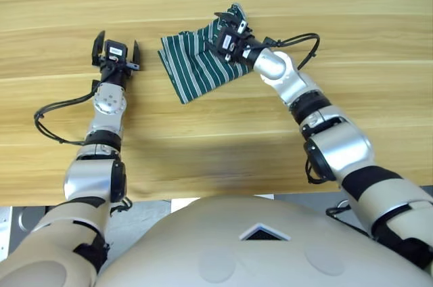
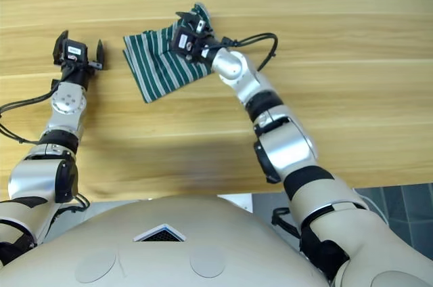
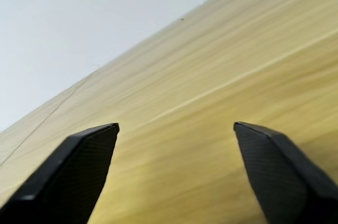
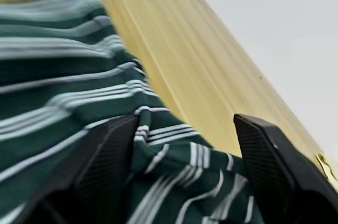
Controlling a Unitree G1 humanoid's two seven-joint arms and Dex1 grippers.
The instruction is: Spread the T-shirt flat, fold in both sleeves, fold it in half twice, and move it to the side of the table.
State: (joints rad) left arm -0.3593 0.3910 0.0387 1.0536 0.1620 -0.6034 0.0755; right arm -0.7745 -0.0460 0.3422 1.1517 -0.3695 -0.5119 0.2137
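Observation:
A green T-shirt point(image 1: 193, 63) with white stripes lies folded into a small rectangle on the wooden table point(image 1: 352, 9). My right gripper point(image 1: 231, 23) sits at the shirt's far right corner, where the cloth is bunched up. In the right wrist view its open fingers point(image 4: 264, 155) straddle a raised fold of the striped fabric point(image 4: 63, 76). My left gripper point(image 1: 118, 39) rests open on the bare wood just left of the shirt, apart from it, and the left wrist view has nothing between its fingers point(image 3: 79, 166).
Black cables trail from both wrists across the table, one looping at the left point(image 1: 51, 124) and one beside the right forearm point(image 1: 304, 43). Bare wood stretches far and right of the shirt. The table's near edge point(image 1: 223, 195) runs below the arms.

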